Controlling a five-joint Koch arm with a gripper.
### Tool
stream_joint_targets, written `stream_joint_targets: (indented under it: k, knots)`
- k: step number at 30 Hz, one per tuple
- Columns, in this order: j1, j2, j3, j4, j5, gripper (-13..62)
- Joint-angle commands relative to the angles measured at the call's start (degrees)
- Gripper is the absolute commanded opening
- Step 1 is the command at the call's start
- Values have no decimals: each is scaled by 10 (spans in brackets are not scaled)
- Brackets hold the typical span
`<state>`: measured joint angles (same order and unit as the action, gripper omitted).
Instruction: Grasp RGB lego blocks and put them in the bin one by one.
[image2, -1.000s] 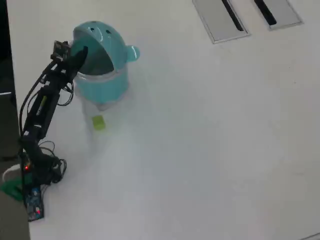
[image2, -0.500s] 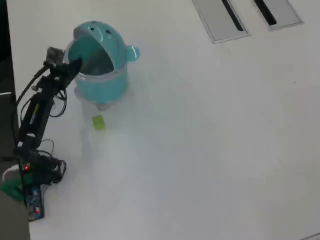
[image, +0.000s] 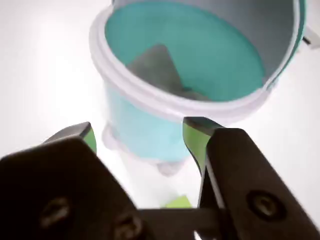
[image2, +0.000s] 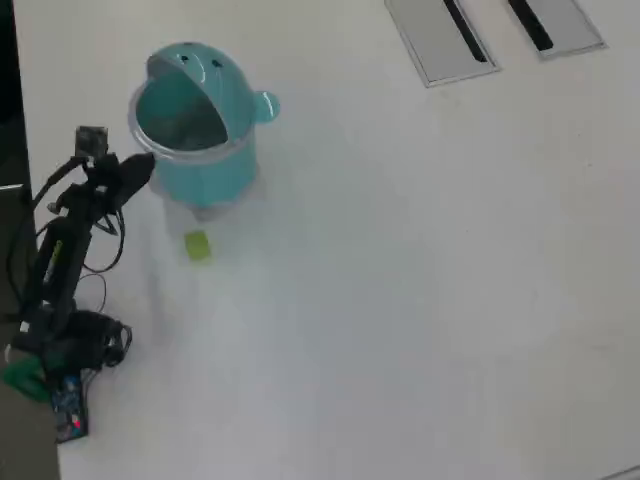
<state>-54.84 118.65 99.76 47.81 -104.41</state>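
Observation:
The teal round bin (image2: 205, 175) stands at the upper left of the overhead view with its lid swung back and its mouth uncovered. In the wrist view the bin (image: 150, 127) fills the top, and a grey shape lies on its floor. One yellow-green lego block (image2: 197, 245) lies on the table just below the bin; in the wrist view the block (image: 177, 202) peeks out low between the jaws. My gripper (image2: 140, 168) hovers left of the bin's rim. The wrist view shows the gripper (image: 140, 131) open, green pads (image: 194, 142) wide apart with nothing between them.
Two flat grey rectangular panels (image2: 440, 40) with dark slots lie at the top right of the white table (image2: 420, 280). The arm's base and cables (image2: 70, 350) sit at the left edge, beside the dark table border.
The gripper has drawn back from over the bin's mouth, moving left and down in the overhead view, and now sits outside the rim.

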Motion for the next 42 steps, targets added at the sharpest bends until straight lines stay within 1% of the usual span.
stream_joint_targets:
  k: [1, 10, 20, 28, 42]
  knots:
    - [21, 27, -12, 8, -21, 314]
    - [104, 66, 60, 22, -19, 316]
    - [105, 70, 169, 20, -34, 315]
    - [133, 40, 212, -25, -50, 314]
    - [151, -28, 221, -69, -50, 313]
